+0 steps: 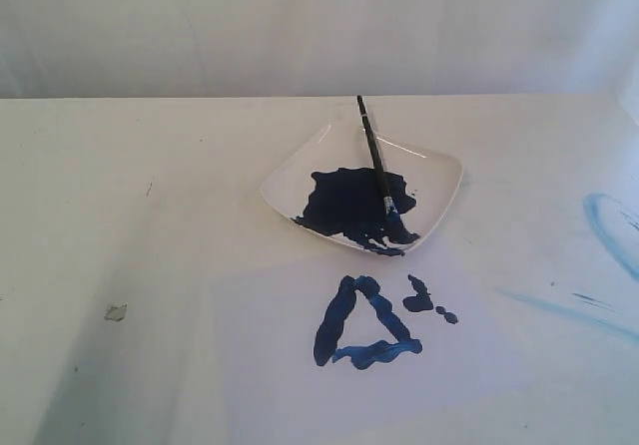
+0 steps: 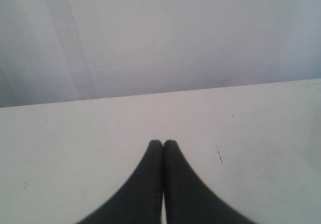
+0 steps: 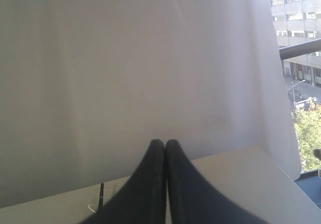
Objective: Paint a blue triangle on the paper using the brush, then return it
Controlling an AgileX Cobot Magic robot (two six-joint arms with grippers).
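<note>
Nearest, the blue triangle (image 1: 335, 323) sits on the paper (image 1: 270, 350), with small dark blobs (image 1: 418, 295) just beside its right side. Behind the paper stands a white square dish (image 1: 442, 171). The brush (image 1: 373, 156) lies in it, bristles in the dark paint, handle tilted over the far rim. The left gripper (image 2: 163, 142) and the right gripper (image 3: 165, 141) each have their fingers pressed together, holding nothing.

Soft, even daylight washes every view pale, so the paper (image 1: 250, 345) barely separates from the white counter (image 1: 120, 186). A faint grey shadow lies on the counter's lower left in the exterior view, and the dish (image 1: 434, 181) rim glints. Both wrist views are hazy: the left tool (image 2: 163, 142) and right tool (image 3: 165, 141) are blurred dark silhouettes, and a bright window (image 3: 301, 58) glares in the right wrist view.
</note>
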